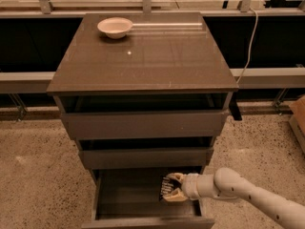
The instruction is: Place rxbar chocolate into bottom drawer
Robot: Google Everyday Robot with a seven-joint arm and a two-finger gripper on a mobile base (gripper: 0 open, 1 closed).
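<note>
The bottom drawer (128, 194) is pulled out at the foot of the grey-brown cabinet, its inside open to view. My gripper (167, 187) reaches in from the right on a white arm and sits over the right side of the drawer. It is shut on the rxbar chocolate (165, 187), a small black bar with white lettering held on edge between the tan fingers (176, 196), just above the drawer floor.
A white bowl (115, 26) stands at the back left of the cabinet top (143, 56). Two wider drawers (143, 123) above are slightly open. A white cable (248, 42) hangs at the right. A brown box (299, 116) sits at the far right on the speckled floor.
</note>
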